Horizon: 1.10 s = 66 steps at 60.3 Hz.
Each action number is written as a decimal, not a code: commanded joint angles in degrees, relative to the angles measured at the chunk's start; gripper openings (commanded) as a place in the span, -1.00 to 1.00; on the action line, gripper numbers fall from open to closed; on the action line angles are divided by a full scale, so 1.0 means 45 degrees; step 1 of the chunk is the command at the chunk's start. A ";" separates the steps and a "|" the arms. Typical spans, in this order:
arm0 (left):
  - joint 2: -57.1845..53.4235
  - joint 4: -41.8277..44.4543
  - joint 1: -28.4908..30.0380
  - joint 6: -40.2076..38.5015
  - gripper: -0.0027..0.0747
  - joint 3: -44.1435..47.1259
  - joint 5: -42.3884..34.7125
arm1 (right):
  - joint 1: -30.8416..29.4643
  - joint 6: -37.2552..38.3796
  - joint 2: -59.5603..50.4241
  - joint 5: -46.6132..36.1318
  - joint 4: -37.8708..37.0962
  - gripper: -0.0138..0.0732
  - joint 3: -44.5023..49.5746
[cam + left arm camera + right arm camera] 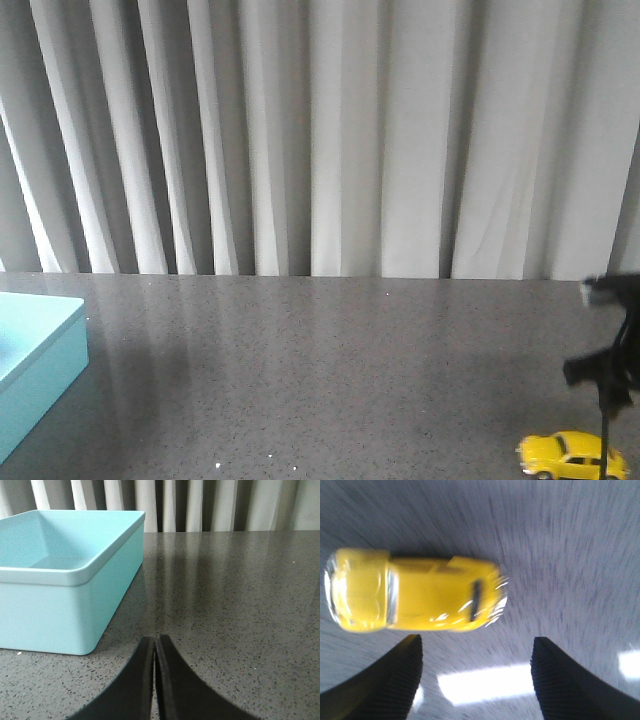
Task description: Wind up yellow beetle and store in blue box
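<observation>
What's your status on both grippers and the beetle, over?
Left gripper shut, empty, beside blue box. Right gripper open above yellow beetle, not gripping. Beetle on table, far from box; nothing between them.

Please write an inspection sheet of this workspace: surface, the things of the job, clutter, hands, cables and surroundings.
Surface: dark grey speckled table, glossy, with light reflections.
Yellow beetle: stands on its wheels on the table, near the front edge on the robot's right side; not inside the box.
Blue box: open, on the table at the far left; the part of its inside seen from the left wrist view holds nothing.
Clutter: nothing seen.
Left hand: fingers closed together, holding nothing, low over the table beside the box.
Right hand: open, above the beetle, not touching it; the picture is blurred.
Cables: a thin dark line hangs by the right arm; cannot tell if it is a cable.
Surroundings: pale pleated curtain behind the table.
</observation>
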 commanded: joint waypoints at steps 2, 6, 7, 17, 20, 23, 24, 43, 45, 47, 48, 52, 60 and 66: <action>0.0032 -0.0035 -0.0079 -0.0086 -0.95 -0.0181 -0.0881 | -0.0030 -0.0804 -0.1927 -0.1101 0.1321 0.36 -0.2062; 0.0032 -0.0035 -0.0079 -0.0086 -0.95 -0.0181 -0.0881 | -0.0030 -0.1076 -0.2820 -0.1590 0.2040 0.28 -0.2652; 0.0032 -0.0035 -0.0079 -0.0086 -0.95 -0.0181 -0.0881 | -0.0030 -0.1216 -0.3133 -0.1693 0.2266 0.24 -0.2817; 0.0032 -0.0035 -0.0079 -0.0086 -0.95 -0.0181 -0.0881 | -0.0030 -0.2096 -0.5587 -0.1981 0.3530 -0.31 -0.2945; 0.0032 -0.0035 -0.0079 -0.0086 -0.95 -0.0181 -0.0881 | -0.0030 -0.2380 -0.6431 -0.2100 0.3969 -0.52 -0.2679; 0.0032 -0.0035 -0.0079 -0.0086 -0.95 -0.0181 -0.0881 | -0.0030 -0.2643 -0.7341 -0.2501 0.4306 -0.72 -0.2170; 0.0032 -0.0035 -0.0079 -0.0086 -0.95 -0.0181 -0.0881 | -0.0030 -0.2676 -0.7761 -0.2658 0.4450 -0.72 -0.1883; 0.0032 -0.0035 -0.0079 -0.0086 -0.95 -0.0181 -0.0881 | -0.0030 -0.2615 -1.4229 -0.5184 0.4696 -0.70 0.5392; 0.0032 -0.0035 -0.0079 -0.0086 -0.95 -0.0181 -0.0881 | -0.0030 -0.2648 -1.4790 -0.5346 0.4453 -0.70 0.6214; 0.0032 -0.0035 -0.0079 -0.0086 -0.95 -0.0181 -0.0881 | -0.0030 -0.2650 -1.5291 -0.5506 0.4123 -0.70 0.6991; 0.0032 -0.0035 -0.0079 -0.0086 -0.95 -0.0181 -0.0881 | -0.0030 -0.2650 -1.5468 -0.5558 0.3987 -0.70 0.7288; 0.0032 -0.0035 -0.0079 -0.0086 -0.95 -0.0181 -0.0881 | -0.0030 -0.2603 -1.6207 -0.5795 0.3537 -0.70 0.8579; 0.0032 -0.0035 -0.0079 -0.0086 -0.95 -0.0181 -0.0881 | -0.0030 -0.2658 -1.7088 -0.5776 0.3064 -0.70 1.0017; 0.0032 -0.0035 -0.0079 -0.0086 -0.95 -0.0181 -0.0881 | -0.0030 -0.2658 -1.7337 -0.5736 0.3237 -0.70 1.0501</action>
